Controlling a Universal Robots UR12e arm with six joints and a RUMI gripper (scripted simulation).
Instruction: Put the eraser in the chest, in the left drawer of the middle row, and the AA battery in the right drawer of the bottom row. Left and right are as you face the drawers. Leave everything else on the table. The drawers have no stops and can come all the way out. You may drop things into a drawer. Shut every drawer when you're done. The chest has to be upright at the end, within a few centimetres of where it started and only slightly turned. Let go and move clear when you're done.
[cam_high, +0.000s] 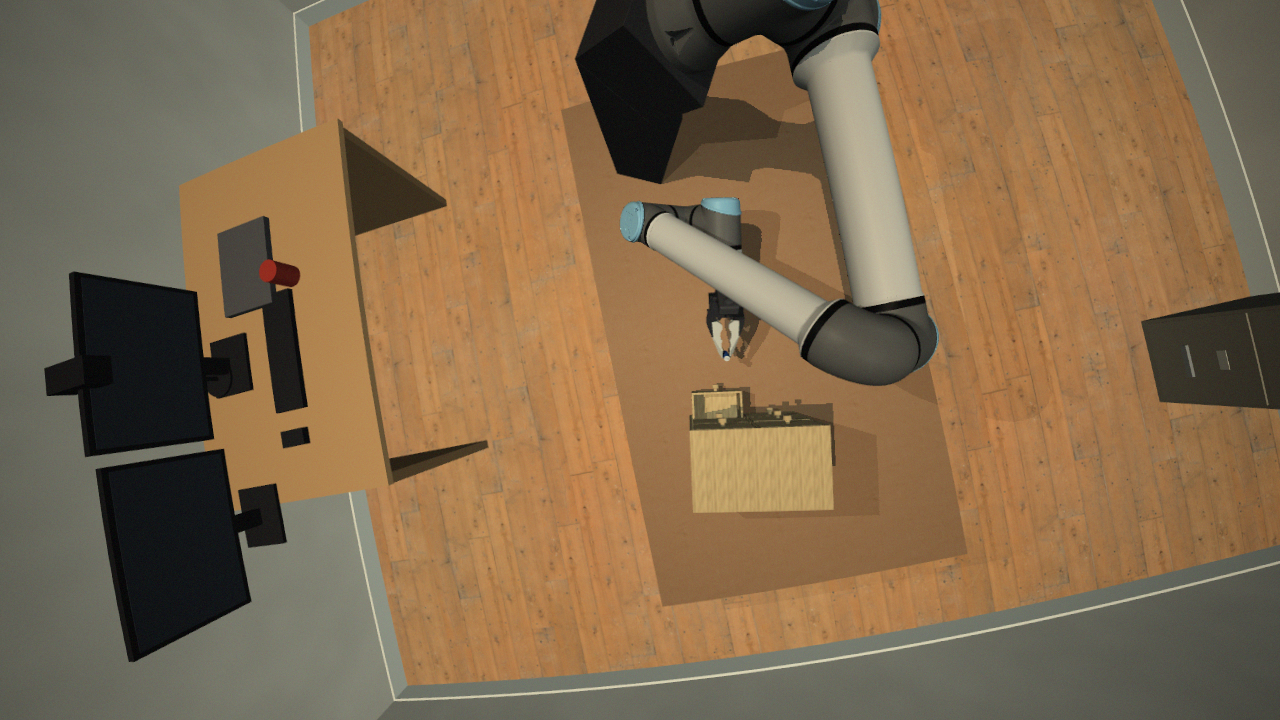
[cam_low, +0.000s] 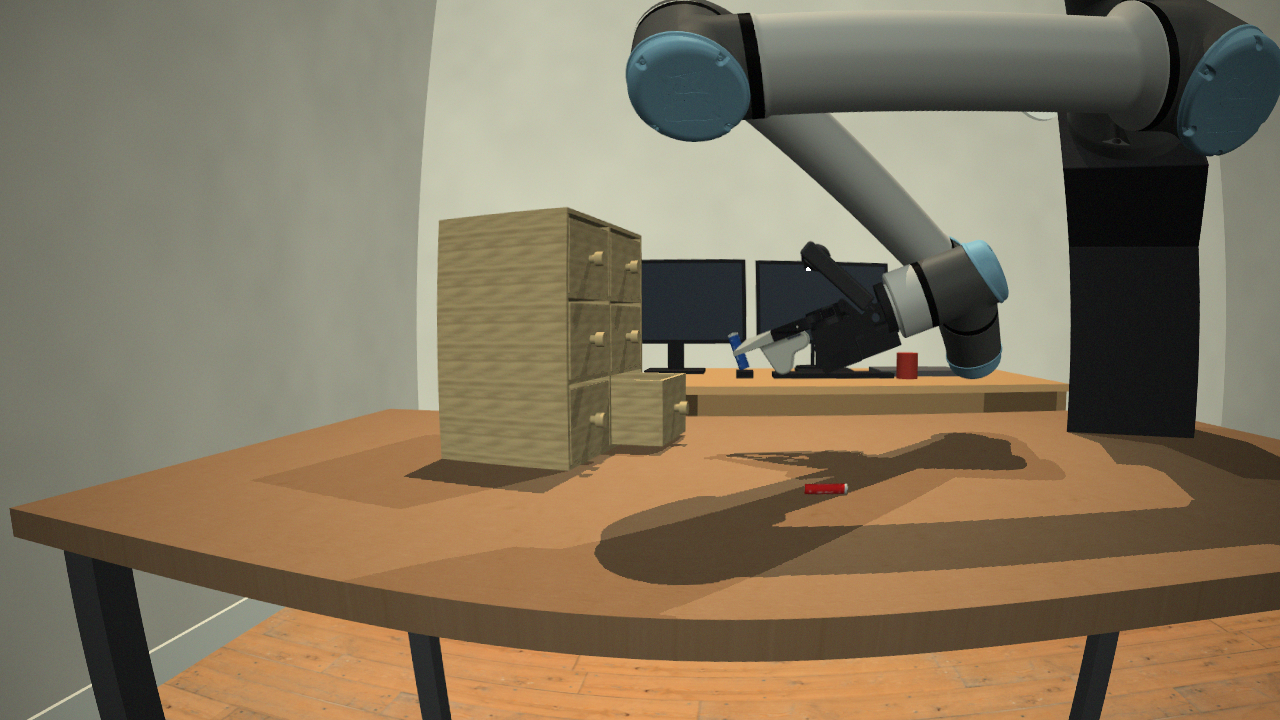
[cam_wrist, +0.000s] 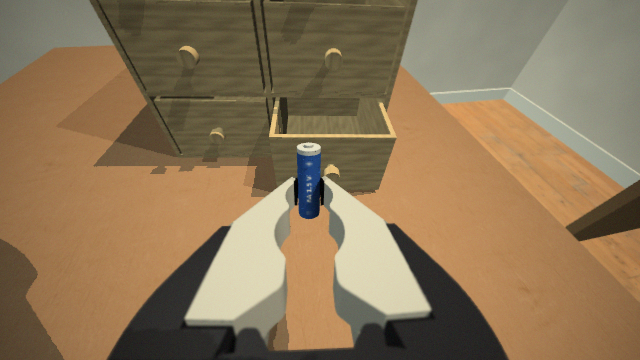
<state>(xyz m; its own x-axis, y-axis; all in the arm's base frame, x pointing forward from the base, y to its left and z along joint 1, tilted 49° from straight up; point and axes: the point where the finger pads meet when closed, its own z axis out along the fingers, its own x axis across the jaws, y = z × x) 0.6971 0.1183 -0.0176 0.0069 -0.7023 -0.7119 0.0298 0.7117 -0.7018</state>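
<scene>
My gripper (cam_high: 725, 350) (cam_low: 740, 349) (cam_wrist: 308, 179) is shut on a blue AA battery (cam_high: 726, 357) (cam_low: 737, 341) (cam_wrist: 309, 167), held nearly upright at the fingertips, above the table and in front of the chest (cam_high: 760, 470) (cam_low: 503, 340). The chest stands upright. Its bottom right drawer (cam_low: 637, 413) (cam_wrist: 360, 155) is pulled part way out; the part of its inside that shows in the wrist view is bare. The battery is in front of this drawer, not over it. The left middle drawer (cam_low: 580, 356) (cam_wrist: 225, 60) looks shut. I see no eraser in any view.
A red battery (cam_low: 824, 488) lies on the table (cam_low: 295, 537), in front of the chest and towards its left side. Knobs stick out from the drawer fronts. The forearm (cam_high: 733, 277) hangs over the table. A desk (cam_high: 326, 313) with monitors stands beyond the table's edge.
</scene>
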